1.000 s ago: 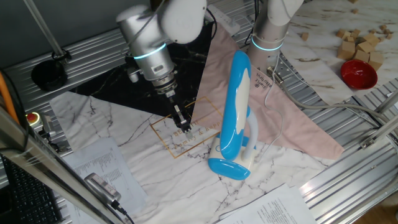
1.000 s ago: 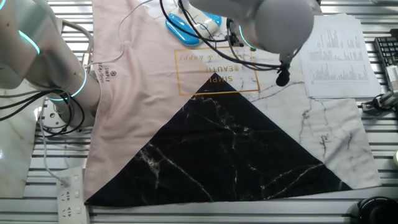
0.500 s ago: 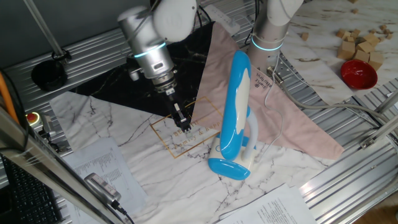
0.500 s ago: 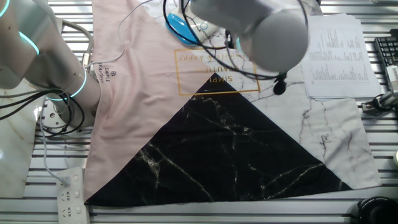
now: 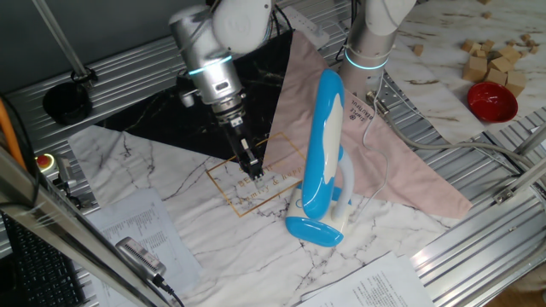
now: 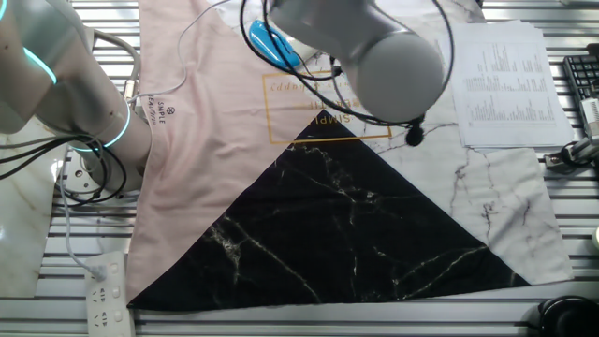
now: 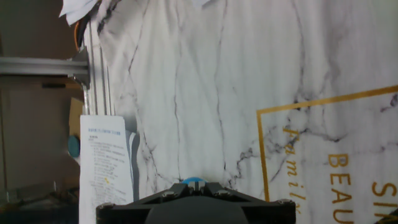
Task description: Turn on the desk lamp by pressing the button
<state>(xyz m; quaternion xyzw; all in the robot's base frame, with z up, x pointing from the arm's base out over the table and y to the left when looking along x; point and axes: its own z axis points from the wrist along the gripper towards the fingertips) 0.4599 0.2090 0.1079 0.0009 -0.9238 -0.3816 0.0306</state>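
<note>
Sky-blue and white, one desk lamp is seen on the table at 3 o'clock of one gripper, whose jaws are closed.

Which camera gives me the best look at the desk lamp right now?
One fixed view: the whole desk lamp shows there, head to base. The other fixed view catches only a blue sliver behind the arm; the hand view shows only a blue bit of the lamp at the fingers.

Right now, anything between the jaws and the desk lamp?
Nothing visible. The gripper hangs over the gold-lettered part of the marble cloth, left of the desk lamp in one fixed view; only cloth lies between them.
</note>
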